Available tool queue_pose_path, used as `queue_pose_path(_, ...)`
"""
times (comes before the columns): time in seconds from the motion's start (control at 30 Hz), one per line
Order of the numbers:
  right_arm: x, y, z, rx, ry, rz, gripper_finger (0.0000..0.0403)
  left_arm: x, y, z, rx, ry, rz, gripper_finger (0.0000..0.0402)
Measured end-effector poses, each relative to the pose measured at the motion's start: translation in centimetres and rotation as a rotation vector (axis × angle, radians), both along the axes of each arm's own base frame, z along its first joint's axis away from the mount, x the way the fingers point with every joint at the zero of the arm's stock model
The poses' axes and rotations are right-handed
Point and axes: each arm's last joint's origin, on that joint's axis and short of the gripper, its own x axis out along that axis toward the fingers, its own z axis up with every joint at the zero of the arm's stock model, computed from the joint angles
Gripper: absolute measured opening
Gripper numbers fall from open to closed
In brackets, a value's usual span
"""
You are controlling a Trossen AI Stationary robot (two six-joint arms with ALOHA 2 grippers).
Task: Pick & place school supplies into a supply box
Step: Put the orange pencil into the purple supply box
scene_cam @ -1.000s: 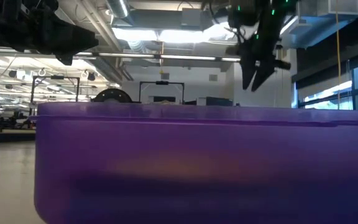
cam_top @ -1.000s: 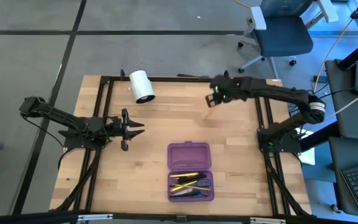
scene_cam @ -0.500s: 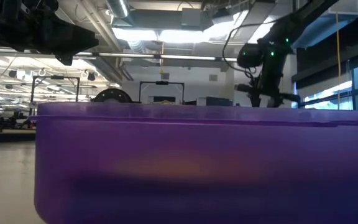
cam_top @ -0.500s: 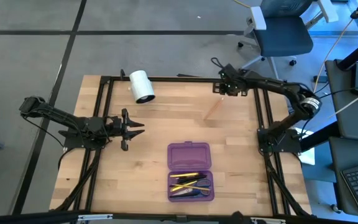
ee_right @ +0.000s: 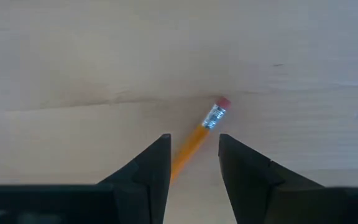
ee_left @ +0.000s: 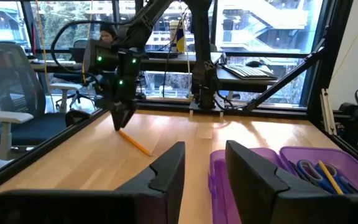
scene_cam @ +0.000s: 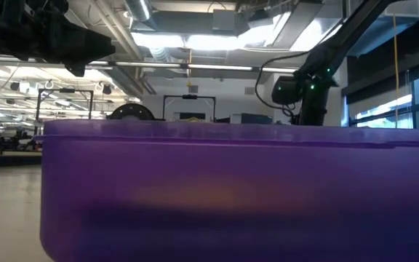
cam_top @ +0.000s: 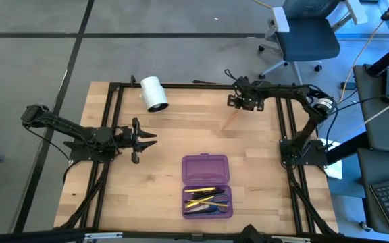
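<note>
Orange pencil (ee_right: 199, 138) is seen directly beneath the right hand (ee_right: 191, 163), between its parted fingers; nothing is gripped. Left hand (cam_top: 140, 140) is held open, empty.

The pale wooden counter (cam_top: 167, 162) with a black metal frame along its edges is carrying three things directly on its top. A white cylinder roll (cam_top: 154, 93) is lying on its side near the far left corner. A thin orange pencil (cam_top: 231, 119) with a pink eraser is lying flat toward the far right. A purple plastic pencil case (cam_top: 206, 186), opened into two hinged halves, is sitting near the front edge, well apart from both.
</note>
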Motion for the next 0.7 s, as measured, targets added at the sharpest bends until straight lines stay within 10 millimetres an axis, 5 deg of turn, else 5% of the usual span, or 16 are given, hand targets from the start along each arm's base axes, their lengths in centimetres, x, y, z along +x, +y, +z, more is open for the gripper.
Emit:
queue_pose_path(0.3, 0.1, -0.4, -1.3, 0.019, 0.029, -0.004, 0.0139, 0.0, 0.0, 0.0, 0.000, 0.000, 0.001, 0.0107)
queue_pose_path(0.7, -0.3, -0.5, -1.6, 0.007, 0.111, 0.257, 0.0132, 0.0, 0.0, 0.0, 0.000, 0.001, 0.001, 0.0110)
